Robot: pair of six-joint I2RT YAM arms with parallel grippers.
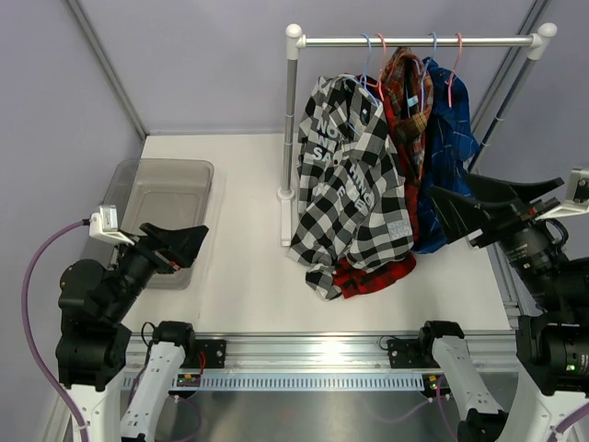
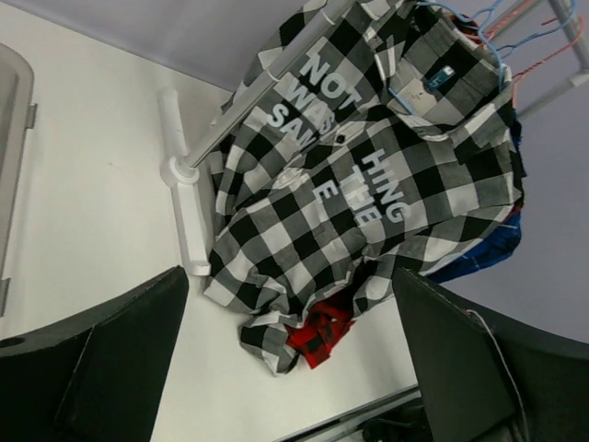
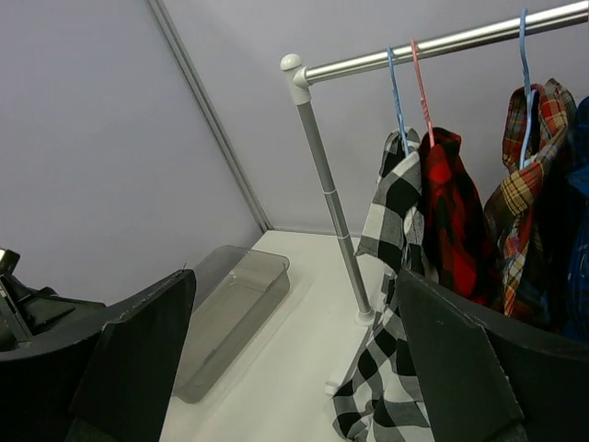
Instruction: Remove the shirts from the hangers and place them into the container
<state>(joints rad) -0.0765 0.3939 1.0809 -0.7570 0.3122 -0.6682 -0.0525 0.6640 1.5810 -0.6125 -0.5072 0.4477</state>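
While both of mine sit wide open with nothing in them, left hand [image 1: 189,245] over by the container [image 1: 166,180] and right hand [image 1: 460,198] just beside the blue shirt [image 1: 453,138], all four shirts hang bunched together on the silver rail [image 1: 414,41] at the back of the bench [image 1: 244,276]. The black-and-white check shirt [image 1: 354,175] is the front one, with big white lettering and its hem slumped onto the bench. The red-and-black shirt [image 1: 373,276] pokes out underneath and the tartan shirt [image 1: 407,92] is sandwiched behind. My guess is they're light, soft woven cloth that'll flop and drag. The hangers [image 3: 397,101] are thin wire, stiff and slick, and I'd expect them to swing on their hooks. I'd pinch the front shirt at a shoulder near the collar, where the cloth is doubled, and peel it off the wire. The container is shallow smoky see-through plastic with rounded corners, well apart from the rail.
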